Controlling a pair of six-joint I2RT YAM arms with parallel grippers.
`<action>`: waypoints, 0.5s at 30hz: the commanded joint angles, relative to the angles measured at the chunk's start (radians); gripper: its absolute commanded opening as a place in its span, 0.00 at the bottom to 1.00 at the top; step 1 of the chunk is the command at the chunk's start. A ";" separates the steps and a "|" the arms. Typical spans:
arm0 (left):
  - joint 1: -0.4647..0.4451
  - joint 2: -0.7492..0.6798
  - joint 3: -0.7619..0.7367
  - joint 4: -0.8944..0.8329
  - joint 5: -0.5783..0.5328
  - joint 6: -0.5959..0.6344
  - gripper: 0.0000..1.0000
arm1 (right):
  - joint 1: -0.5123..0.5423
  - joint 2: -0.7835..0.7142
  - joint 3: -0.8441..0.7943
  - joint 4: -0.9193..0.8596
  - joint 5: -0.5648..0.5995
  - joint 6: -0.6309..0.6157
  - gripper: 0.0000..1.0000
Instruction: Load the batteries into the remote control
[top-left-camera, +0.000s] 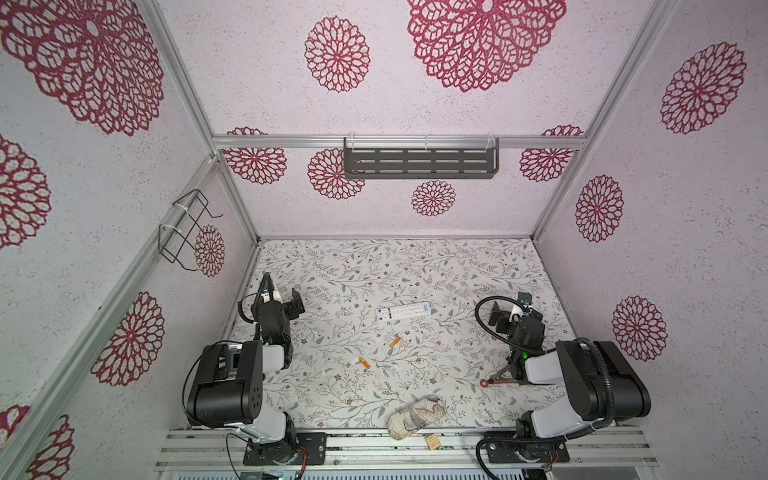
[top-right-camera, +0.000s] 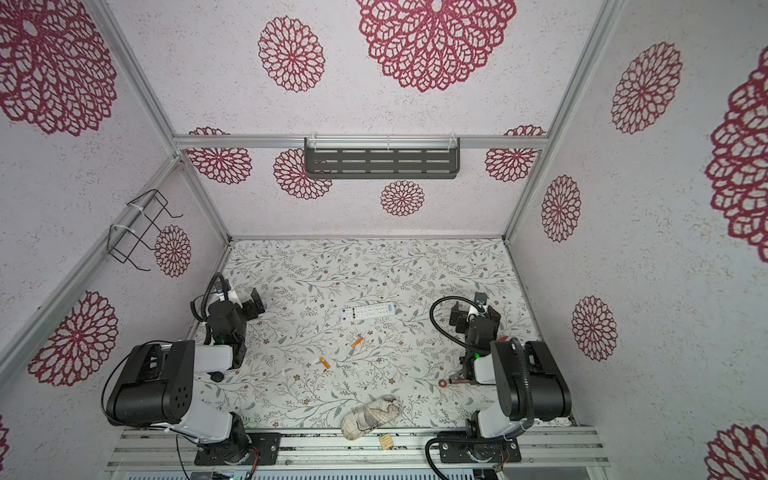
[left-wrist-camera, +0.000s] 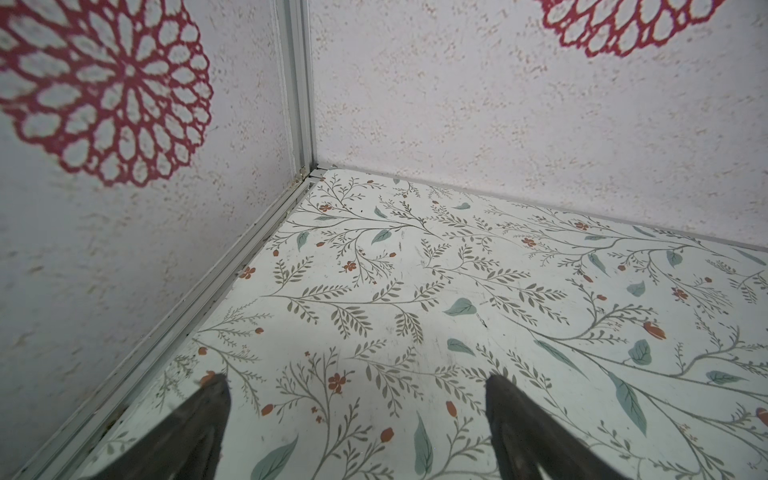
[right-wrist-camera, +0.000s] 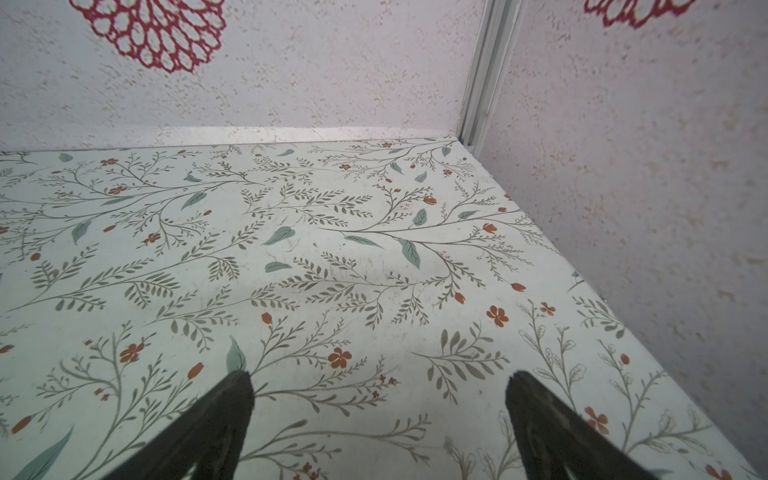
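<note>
The white remote control (top-left-camera: 402, 311) (top-right-camera: 367, 311) lies buttons up near the middle of the flowered table, blue logo toward the right. Two small orange batteries lie loose in front of it: one (top-left-camera: 395, 342) (top-right-camera: 357, 342) just below the remote, another (top-left-camera: 365, 363) (top-right-camera: 325, 362) further forward and left. My left gripper (top-left-camera: 281, 293) (left-wrist-camera: 357, 386) hovers open at the table's left edge, well left of the remote. On the right side my right gripper (top-left-camera: 515, 309) (right-wrist-camera: 380, 382) is open too, with nothing between its fingers. Neither wrist view shows the remote or batteries.
A red-brown ring-ended tool (top-left-camera: 496, 380) lies by the right arm. A beige patterned cloth bundle (top-left-camera: 415, 415) and a small wooden tag (top-left-camera: 433, 441) sit at the front edge. Walls enclose the table; a dark shelf (top-left-camera: 419, 162) and a wire rack (top-left-camera: 187, 228) hang on them.
</note>
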 joint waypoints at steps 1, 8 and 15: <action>0.005 0.005 0.015 0.004 0.007 0.014 0.98 | 0.005 -0.002 0.022 0.026 -0.005 -0.004 0.99; 0.005 0.005 0.014 0.002 0.007 0.013 0.98 | 0.005 -0.002 0.023 0.027 -0.006 -0.003 0.99; 0.004 -0.003 0.012 0.001 0.008 0.016 0.98 | -0.001 -0.005 0.021 0.026 -0.019 -0.008 0.99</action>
